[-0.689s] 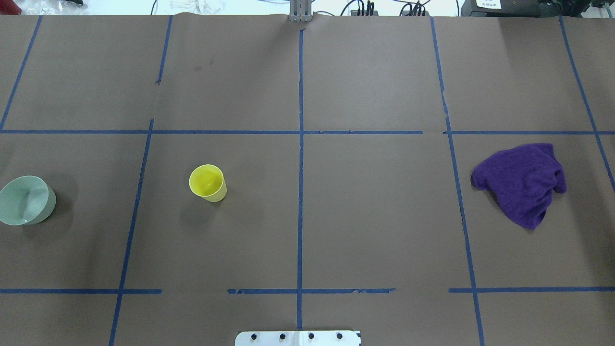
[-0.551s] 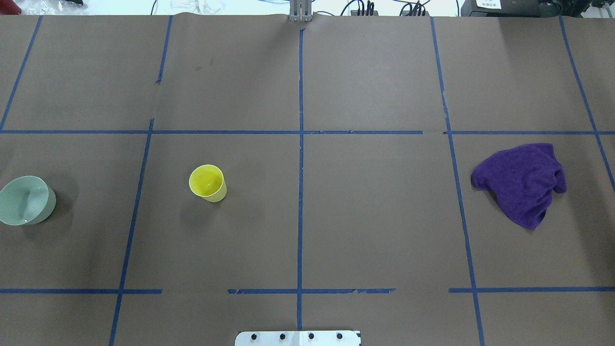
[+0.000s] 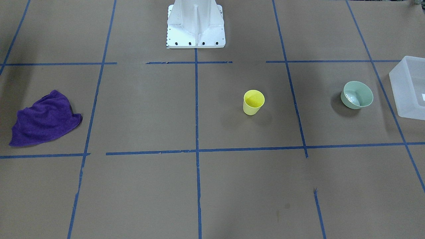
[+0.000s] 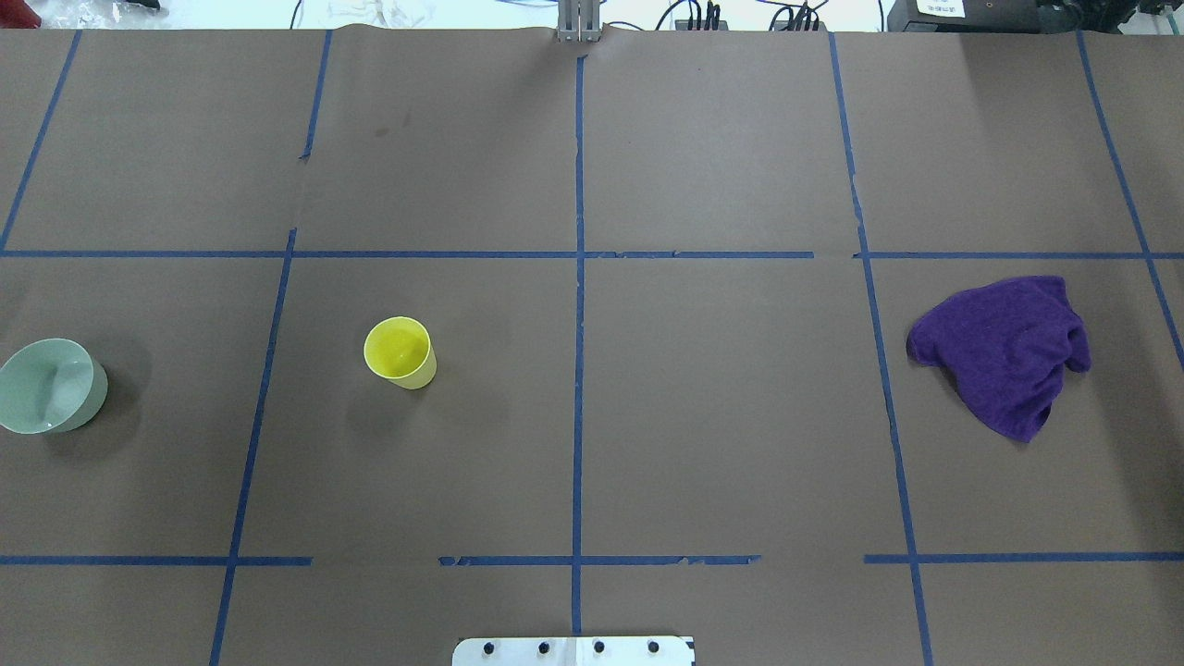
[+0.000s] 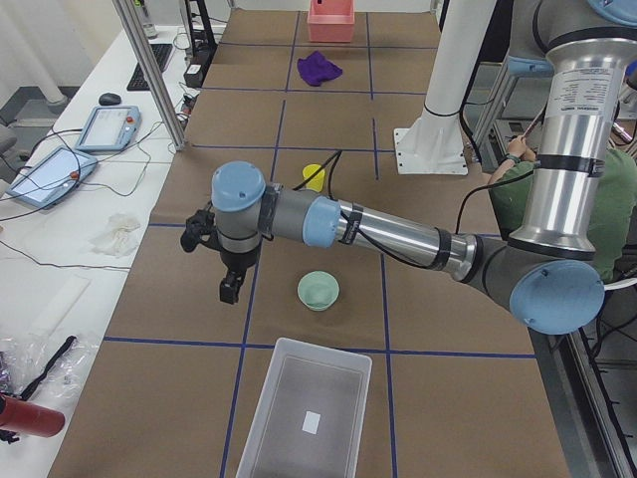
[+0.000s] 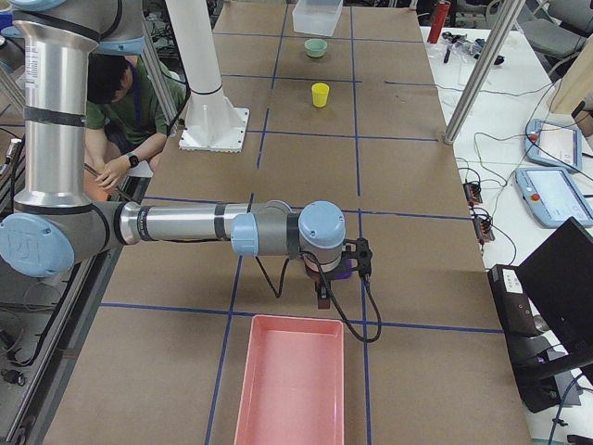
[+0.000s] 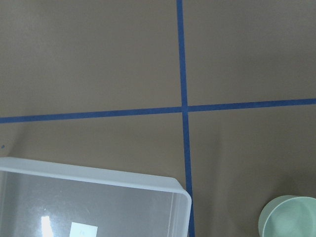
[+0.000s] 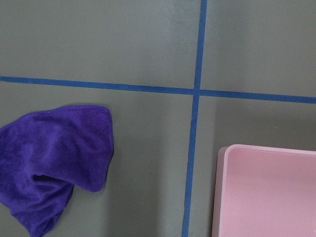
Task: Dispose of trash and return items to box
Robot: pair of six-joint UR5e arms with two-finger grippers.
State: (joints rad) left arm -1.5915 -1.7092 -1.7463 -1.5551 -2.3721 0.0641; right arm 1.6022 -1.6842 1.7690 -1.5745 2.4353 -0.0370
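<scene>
Neither left end effector (image 5: 230, 290) nor right end effector (image 6: 322, 298) touches anything; opening unclear

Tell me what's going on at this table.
Nothing is picked up yet. The yellow cup and green bowl stand upright on the table, outside the frosted box. The left gripper hangs above the table near bowl and box; the right gripper hangs by the purple cloth and pink tray. Whether either is open is unclear.
</scene>
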